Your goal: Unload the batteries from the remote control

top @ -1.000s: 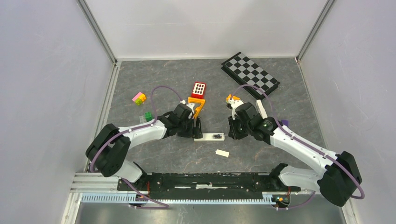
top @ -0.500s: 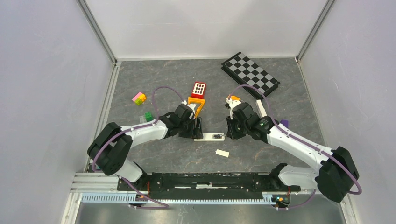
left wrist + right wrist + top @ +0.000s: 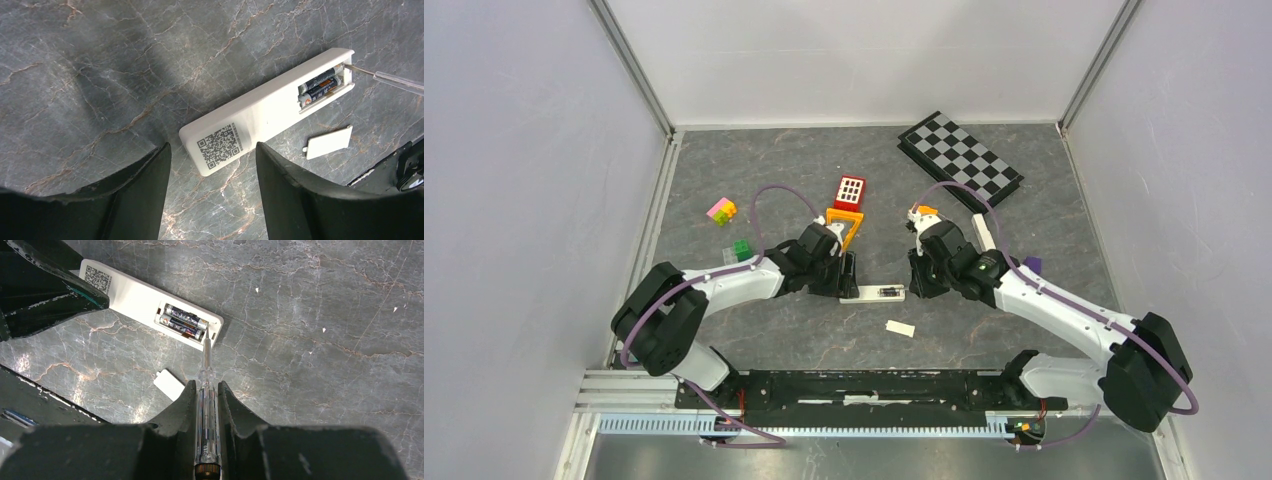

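White remote (image 3: 260,115) sits between open left fingers (image 3: 135,200); right fingers (image 3: 170,425) clamp screwdriver (image 3: 206,390) at batteries (image 3: 182,320).

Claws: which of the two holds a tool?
The right claw, shut on the clear-handled screwdriver; the left claw stands open and empty astride the remote.

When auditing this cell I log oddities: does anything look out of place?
Only the battery cover: it lies loose on the table beside the remote, leaving two batteries exposed. The screwdriver in the right gripper points at their compartment.
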You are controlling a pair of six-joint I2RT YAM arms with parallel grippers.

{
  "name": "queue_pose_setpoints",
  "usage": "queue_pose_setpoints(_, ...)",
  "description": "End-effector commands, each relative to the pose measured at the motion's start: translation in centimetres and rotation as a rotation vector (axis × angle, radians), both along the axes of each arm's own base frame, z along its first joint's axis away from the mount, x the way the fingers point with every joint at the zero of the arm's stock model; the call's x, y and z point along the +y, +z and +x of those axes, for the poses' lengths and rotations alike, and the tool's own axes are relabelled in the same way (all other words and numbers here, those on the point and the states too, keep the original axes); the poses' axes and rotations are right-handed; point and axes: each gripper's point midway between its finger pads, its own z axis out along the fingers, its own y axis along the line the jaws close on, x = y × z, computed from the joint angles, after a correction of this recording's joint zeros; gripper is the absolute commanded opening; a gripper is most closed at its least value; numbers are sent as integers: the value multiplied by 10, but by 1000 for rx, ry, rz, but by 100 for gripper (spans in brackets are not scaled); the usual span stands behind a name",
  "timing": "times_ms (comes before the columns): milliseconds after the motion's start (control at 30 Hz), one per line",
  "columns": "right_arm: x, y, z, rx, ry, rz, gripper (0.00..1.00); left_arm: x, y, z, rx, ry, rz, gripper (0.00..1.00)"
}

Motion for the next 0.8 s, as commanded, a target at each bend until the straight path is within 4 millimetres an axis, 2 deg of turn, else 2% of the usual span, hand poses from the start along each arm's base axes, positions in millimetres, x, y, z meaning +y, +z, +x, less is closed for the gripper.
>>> queue_pose_setpoints(0,6,4,3,-20,-10,20,0,-9,4,4,-27,-33,-23,69)
queue_pose_setpoints(467,16,-9,-8,12,31,-39,0,-12,-1,-2,-13,-22,-10,59)
queue_pose_setpoints(567,22,-3,-9,10,61,-9,0,-12,-2,-2,-11,-23,-7,56)
queue_pose_setpoints(767,49,15,-16,6,168,138,0,-12,-6,-1,-3,-25,10,50)
